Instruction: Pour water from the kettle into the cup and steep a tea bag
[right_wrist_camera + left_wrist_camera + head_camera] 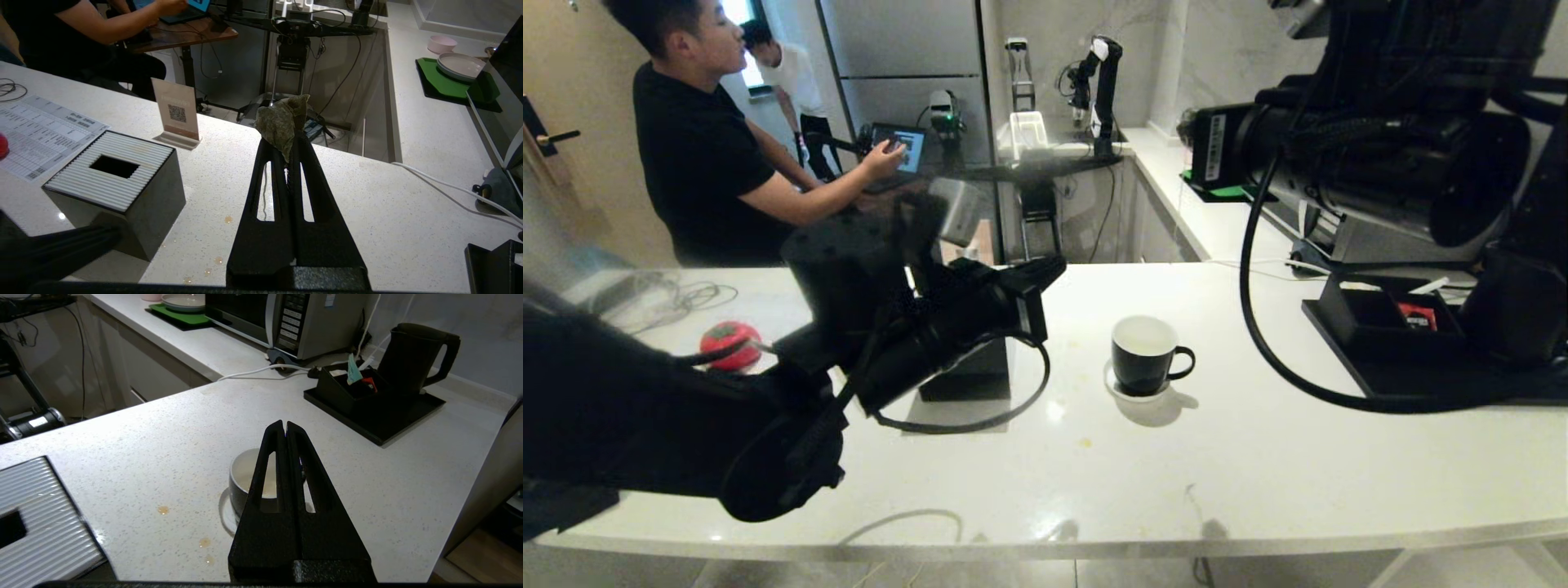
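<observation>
Dangling from the right gripper [291, 136] is the tea bag [282, 121] — a wet, crumpled, greenish-grey pouch pinched between fingers pressed tight together, with a thin string hanging down. It is not over the cup [1147, 356], which stands on its saucer [1125, 390] out on the white counter [1258, 457], so a drip could join the amber spots [163, 510] already beside the cup. If that grip is only on a corner of soggy paper, the pouch may tear or slide free. The left gripper [285, 426] hovers close above the cup, fingers shut on nothing; a careless swing there could knock the rim and slop whatever pale liquid sits inside. Well beyond the cup, the kettle [412, 355] stands on its black tray [376, 416], clear of both arms — no danger there.
</observation>
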